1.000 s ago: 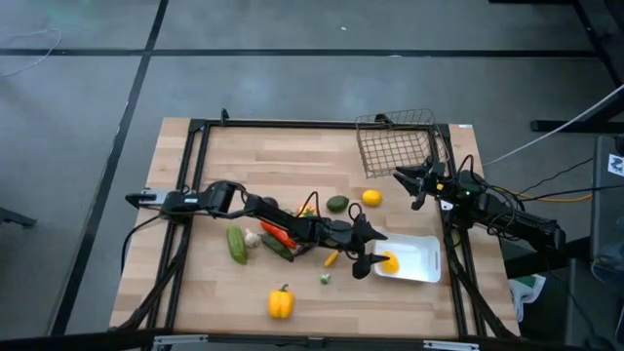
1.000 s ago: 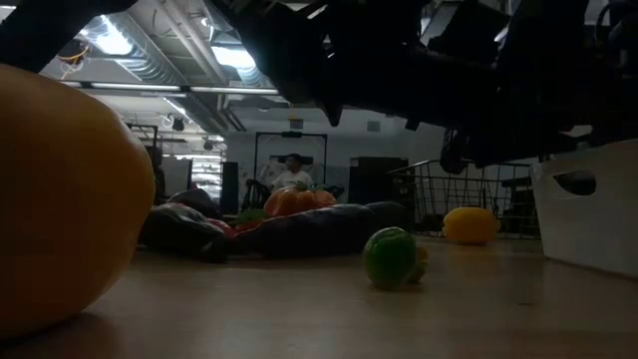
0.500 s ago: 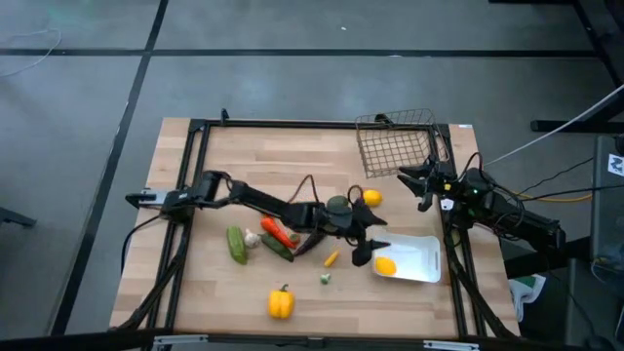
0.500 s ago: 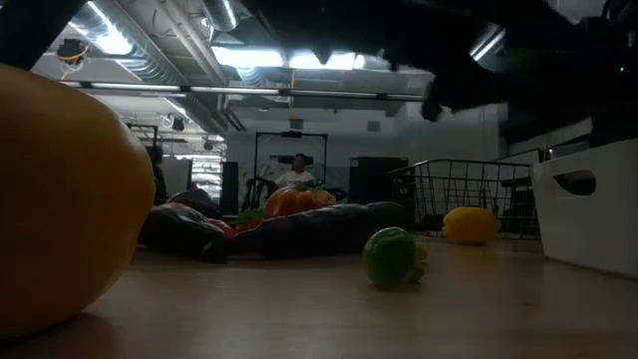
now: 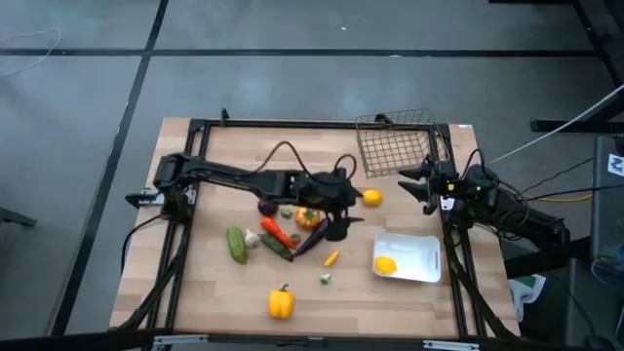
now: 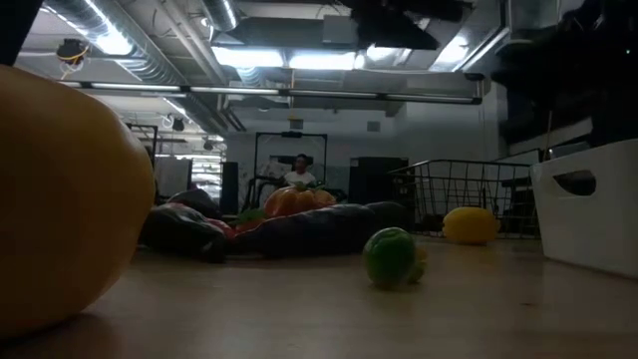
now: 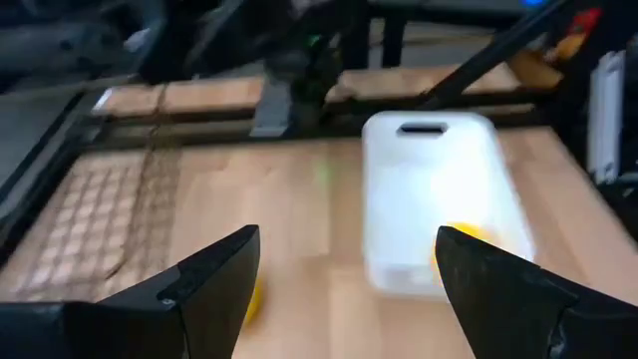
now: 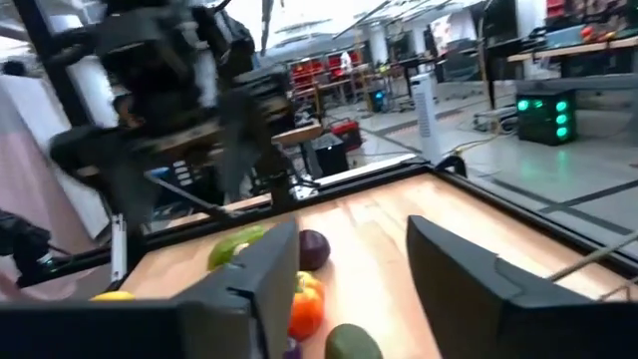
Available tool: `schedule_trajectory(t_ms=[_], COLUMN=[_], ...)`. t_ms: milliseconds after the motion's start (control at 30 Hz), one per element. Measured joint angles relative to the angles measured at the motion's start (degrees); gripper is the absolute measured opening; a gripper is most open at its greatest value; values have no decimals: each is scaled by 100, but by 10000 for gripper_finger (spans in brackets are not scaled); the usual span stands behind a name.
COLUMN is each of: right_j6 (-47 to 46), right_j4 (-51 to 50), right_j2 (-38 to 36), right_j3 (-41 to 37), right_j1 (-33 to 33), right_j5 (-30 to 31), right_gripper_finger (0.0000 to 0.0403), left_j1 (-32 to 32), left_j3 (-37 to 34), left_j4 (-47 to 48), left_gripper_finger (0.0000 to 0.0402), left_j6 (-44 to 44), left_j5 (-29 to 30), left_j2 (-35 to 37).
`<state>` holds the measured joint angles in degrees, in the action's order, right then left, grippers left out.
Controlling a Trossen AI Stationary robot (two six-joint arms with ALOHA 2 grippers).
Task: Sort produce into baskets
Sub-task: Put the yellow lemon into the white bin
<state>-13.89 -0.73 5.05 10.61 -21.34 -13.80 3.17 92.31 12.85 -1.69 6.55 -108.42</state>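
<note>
My left gripper (image 5: 343, 224) hovers open and empty above the middle of the table, over a heap of produce: an orange fruit (image 5: 307, 217), a carrot (image 5: 273, 232), a purple piece (image 5: 265, 206) and a cucumber (image 5: 237, 244). In its wrist view (image 7: 344, 269) nothing lies between the fingers. The white tray (image 5: 419, 255) holds one lemon (image 5: 385, 264). A second lemon (image 5: 371, 198) lies on the table near the wire basket (image 5: 395, 146). My right gripper (image 5: 414, 188) waits at the right edge, open and empty (image 8: 354, 289).
A yellow pepper (image 5: 281, 302) stands near the front edge and fills the left of the low view (image 6: 60, 199). A small green piece (image 5: 325, 279) and a small orange piece (image 5: 331, 258) lie on bare wood between heap and tray. A black frame (image 5: 195, 127) borders the table.
My left gripper has risen from the white tray and drawn back toward the table's left and far side, staying open; it now hangs above the heap of produce. The lemon has stayed in the tray.
</note>
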Motion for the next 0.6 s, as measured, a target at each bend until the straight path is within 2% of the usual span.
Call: schedule_trajectory(t_ms=[167, 267, 400, 600], right_j6=[19, 87, 392, 688], right_j4=[-4, -305, -1029, -1986], right_j2=[453, 774, 1224, 1900], right_j3=[329, 603, 1056, 1787], right_j1=[-4, -2, -1, 0], right_j5=[-185, -193, -193, -186], right_gripper_finger=[251, 270, 277, 269], left_j1=[-242, -343, -459, -723], left_j3=[0, -2, -181, -1010], left_j4=[564, 749, 730, 193], left_gripper_finger=[301, 301, 301, 301], left_j6=[111, 113, 72, 212], left_j5=[18, 15, 15, -2], left_j2=[169, 169, 196, 526])
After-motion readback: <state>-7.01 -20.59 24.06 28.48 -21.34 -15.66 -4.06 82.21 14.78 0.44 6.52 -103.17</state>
